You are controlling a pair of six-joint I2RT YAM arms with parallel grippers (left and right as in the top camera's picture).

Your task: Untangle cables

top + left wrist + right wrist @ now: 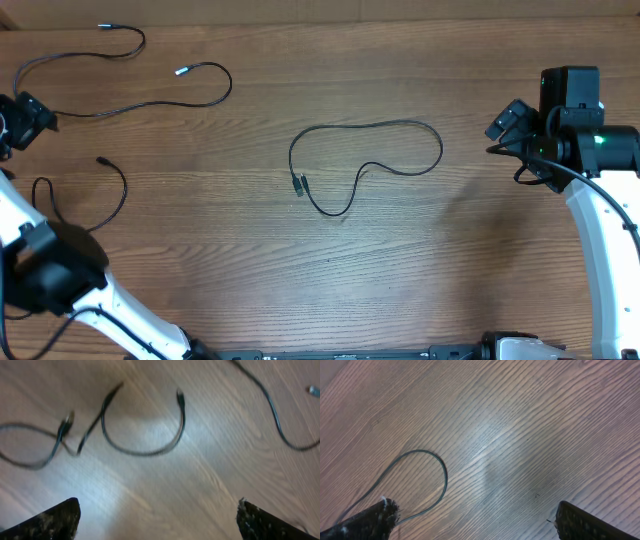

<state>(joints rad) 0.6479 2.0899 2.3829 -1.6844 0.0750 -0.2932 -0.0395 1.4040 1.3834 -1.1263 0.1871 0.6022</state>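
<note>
Standing wide with nothing between its fingers, the right pincer (pixel 475 506) hangs over bare desk (pixel 530 425) on the right side. Just off its own left finger, low in the wrist view, curves the near bend of the centre cable (pixel 370 124). From overhead that cable is an open loop stretched left to right across the middle of the desk. Its plug end sits at the loop's far left, away from this arm.

The left pincer (pixel 159 505) is equally wide and empty, at the desk's left edge and well apart from that loop. Ahead of it lies the short cable (pixel 145 453), bent in a U. To the left of that, a second strand (pixel 64 430) seems to cross something, though blur hides how. Farther out, toward the back left corner, runs the long cable (pixel 231 85) with silver tips.

The middle loop looks best left to the right arm, reaching leftward along the loop's long axis, and the left-hand strands to the left arm. The left arm hides part of those strands from above.
</note>
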